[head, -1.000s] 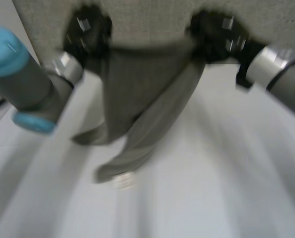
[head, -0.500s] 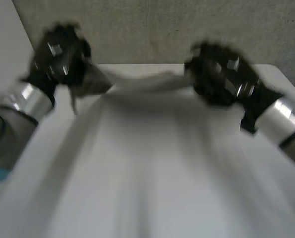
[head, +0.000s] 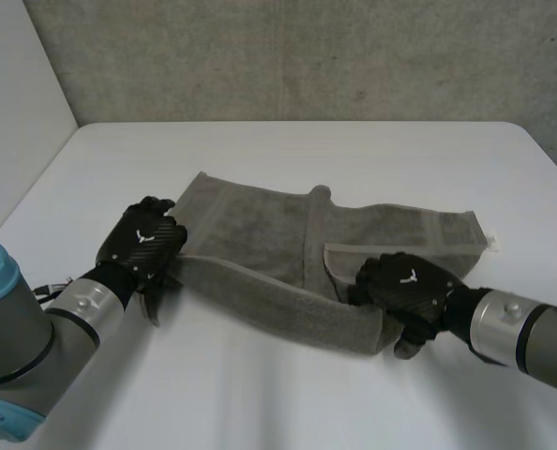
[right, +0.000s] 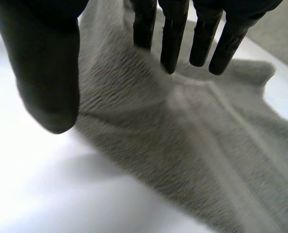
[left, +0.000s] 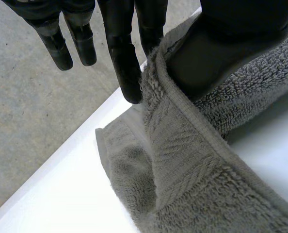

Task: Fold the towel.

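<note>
Behind the flat white table (head: 260,394) stood a rough grey wall (head: 307,56). On the table lay the soft grey cloth towel (head: 250,230), stretched from side to side near the middle. It was a bit bumpy, and its near edge was rolled up in a long thick fold.

The black left hand (head: 145,242) was at the towel's left end. From the left wrist, its thumb (left: 216,48) was tucked into the cloth and one straight finger (left: 124,63) pressed the hem from the other side, so it was pinching the towel (left: 192,184).

The black right hand (head: 405,281) was at the near right end. From the right wrist, its fingers (right: 172,43) were straight with their tips on the towel (right: 192,145). Its thumb (right: 47,73) was over bare table and held nothing, so this hand was let go.

I think the first fold was only begun, because the cloth was laid out but not tidy. Next, the right hand would need to grab its corner. Then both hands could lift the near edge together and carry it over to the far edge.

Some things were hard to see. From above, the left hand covered the corner it held. The rolled edge hid the cloth under it. Whether the right fingertips pushed down or only touched, I could not tell.
</note>
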`<action>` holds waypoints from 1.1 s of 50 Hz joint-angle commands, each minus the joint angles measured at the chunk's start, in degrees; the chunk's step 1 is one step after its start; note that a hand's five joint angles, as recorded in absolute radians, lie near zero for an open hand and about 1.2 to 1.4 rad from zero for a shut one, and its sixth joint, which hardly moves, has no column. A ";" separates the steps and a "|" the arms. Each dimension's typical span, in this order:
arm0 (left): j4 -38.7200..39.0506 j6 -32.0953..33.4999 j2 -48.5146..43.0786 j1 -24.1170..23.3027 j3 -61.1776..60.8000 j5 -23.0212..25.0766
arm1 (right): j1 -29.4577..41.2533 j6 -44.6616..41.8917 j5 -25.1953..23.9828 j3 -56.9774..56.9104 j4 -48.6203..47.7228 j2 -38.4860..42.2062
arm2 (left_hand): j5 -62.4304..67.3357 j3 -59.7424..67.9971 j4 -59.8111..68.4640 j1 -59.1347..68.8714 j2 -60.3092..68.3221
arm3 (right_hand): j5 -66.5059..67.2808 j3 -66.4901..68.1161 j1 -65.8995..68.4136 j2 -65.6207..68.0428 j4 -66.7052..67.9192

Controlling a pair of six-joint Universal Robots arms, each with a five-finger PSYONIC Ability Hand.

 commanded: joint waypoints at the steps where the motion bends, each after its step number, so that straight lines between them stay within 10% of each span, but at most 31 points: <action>1: 0.04 -0.22 0.23 -0.54 -1.01 0.00 | 1.75 1.38 -0.11 -3.97 -4.36 0.85 | 2.78 -3.31 -3.76 5.36 2.75 | -6.38 -3.02 -7.93 -8.61 -4.35; 17: 0.04 -0.22 0.58 -0.90 -2.68 0.00 | 5.79 -2.47 -6.71 -19.79 -6.05 14.03 | 2.78 -3.31 -3.76 5.36 2.75 | -2.18 -3.02 -3.73 -4.41 -4.35; 40: 0.04 -0.22 1.29 -0.46 -2.86 0.00 | 6.76 -28.94 -1.96 -28.77 5.03 25.11 | 2.78 -3.31 -3.76 5.36 2.75 | -1.85 -3.02 -3.40 -4.08 -4.35; 55: 0.04 -0.22 1.46 -0.10 -2.51 0.00 | 4.58 -27.44 -2.84 -24.73 5.20 18.71 | 2.78 -3.31 -3.76 5.36 2.75 | 52.24 -3.02 50.69 50.01 -4.35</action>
